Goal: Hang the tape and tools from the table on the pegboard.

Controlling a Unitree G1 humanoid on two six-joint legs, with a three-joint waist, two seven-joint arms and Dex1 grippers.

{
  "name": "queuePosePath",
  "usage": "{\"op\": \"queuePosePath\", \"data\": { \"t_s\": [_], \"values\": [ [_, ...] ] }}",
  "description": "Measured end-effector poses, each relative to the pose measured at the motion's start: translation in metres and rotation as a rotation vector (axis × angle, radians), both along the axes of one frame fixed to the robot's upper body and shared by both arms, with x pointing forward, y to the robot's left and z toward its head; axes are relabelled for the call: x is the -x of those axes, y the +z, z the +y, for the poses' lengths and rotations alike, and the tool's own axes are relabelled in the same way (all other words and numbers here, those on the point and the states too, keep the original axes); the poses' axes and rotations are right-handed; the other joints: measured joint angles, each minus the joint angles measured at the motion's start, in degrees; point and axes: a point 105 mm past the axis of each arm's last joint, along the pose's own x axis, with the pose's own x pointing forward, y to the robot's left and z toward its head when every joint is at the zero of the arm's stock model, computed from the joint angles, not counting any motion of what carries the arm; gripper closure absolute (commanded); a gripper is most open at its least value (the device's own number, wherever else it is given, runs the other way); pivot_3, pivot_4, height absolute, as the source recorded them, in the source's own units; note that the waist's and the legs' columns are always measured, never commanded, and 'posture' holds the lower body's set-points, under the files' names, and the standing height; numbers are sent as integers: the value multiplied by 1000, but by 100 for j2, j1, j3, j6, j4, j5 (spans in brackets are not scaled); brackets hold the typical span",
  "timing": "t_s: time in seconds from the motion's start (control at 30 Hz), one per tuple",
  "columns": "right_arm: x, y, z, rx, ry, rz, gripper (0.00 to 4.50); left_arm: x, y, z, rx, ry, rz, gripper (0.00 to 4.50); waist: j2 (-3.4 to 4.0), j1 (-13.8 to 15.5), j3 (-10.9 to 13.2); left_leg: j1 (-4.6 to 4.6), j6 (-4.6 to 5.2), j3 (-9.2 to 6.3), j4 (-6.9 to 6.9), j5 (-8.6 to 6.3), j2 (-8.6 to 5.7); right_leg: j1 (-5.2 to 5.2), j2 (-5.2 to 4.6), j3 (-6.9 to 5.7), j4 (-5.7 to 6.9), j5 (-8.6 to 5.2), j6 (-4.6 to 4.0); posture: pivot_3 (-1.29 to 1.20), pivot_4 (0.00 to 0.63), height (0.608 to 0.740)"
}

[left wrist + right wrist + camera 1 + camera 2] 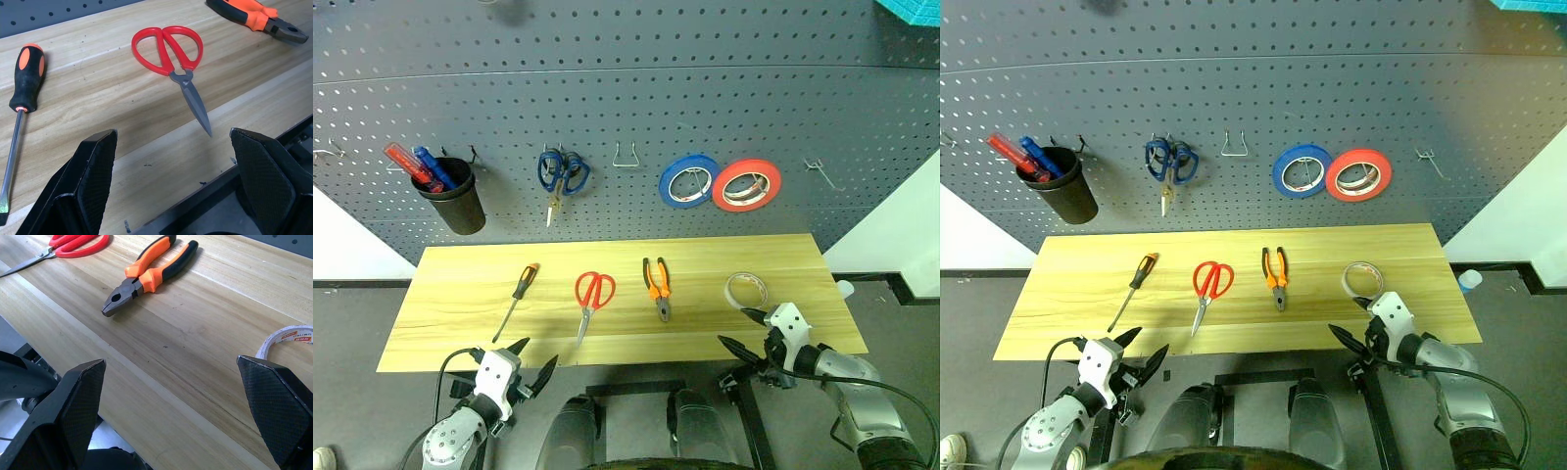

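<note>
On the light wood table (460, 284) four things lie in a row below the dark grey pegboard (607, 98). From left to right they are the screwdriver (517, 299), the red-handled scissors (592, 294), the pliers (657, 284) and the whitish tape (746, 290). My left gripper (534, 357) hangs open off the table's near edge, between screwdriver (27, 78) and scissors (168, 49), holding nothing. My right gripper (736, 328) is open and empty over the near edge, just short of the tape (288, 340), with the pliers (146, 276) further in.
On the pegboard hang a black cup of pens (450, 194), blue-handled scissors (563, 174), a blue roll (688, 181) and a red-orange roll (746, 185). Bare hooks sit at the middle (626, 157) and at the right (822, 174).
</note>
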Motion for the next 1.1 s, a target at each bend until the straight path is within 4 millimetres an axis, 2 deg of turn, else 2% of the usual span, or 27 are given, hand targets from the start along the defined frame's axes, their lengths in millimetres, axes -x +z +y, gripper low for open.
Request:
{"op": "queuePosePath", "data": {
  "t_s": [0.3, 0.6, 0.73, 0.87, 1.0, 1.1],
  "values": [
    [-2, 2, 0, 7, -3, -13, 0, -2, 1, -1, 1, -6, -4, 651, 3, 0, -3, 6, 0, 0, 1, 0, 0, 6, 1, 0, 2, 1, 0, -19, 116, 730],
    [-6, 3, 0, 14, -5, -19, 0, -2, -7, 1, 3, -19, 1, 651, 7, -1, -9, 21, 0, 0, 3, 0, 0, 24, 1, 0, 2, 1, 0, -24, 111, 730],
    [-7, 3, -1, 25, -15, -20, 0, -9, -3, -3, 6, -41, -18, 651, 8, 3, -9, 42, 0, -1, 4, 0, 0, 46, 1, 0, 2, 1, 0, -18, 109, 730],
    [-15, 5, 0, 52, -26, -30, 0, -28, 7, -21, 15, -158, -44, 651, 9, -1, -10, 69, -1, 0, 5, 0, 0, 70, 1, 0, 0, 1, 0, -16, 108, 730],
    [-36, 19, 2, 84, -36, -88, 0, -59, 29, -53, 16, -357, -100, 651, 13, -8, -16, 85, 0, 1, 5, 1, 0, 90, 2, 0, 1, 1, 0, -36, 105, 730],
    [-47, 18, -2, 108, -67, -83, 0, -71, 38, -77, 21, -503, -92, 651, 17, -18, -21, 83, 1, 1, -5, 2, -1, 86, 4, 1, 0, 7, -6, -61, 103, 730]
  ]
}}
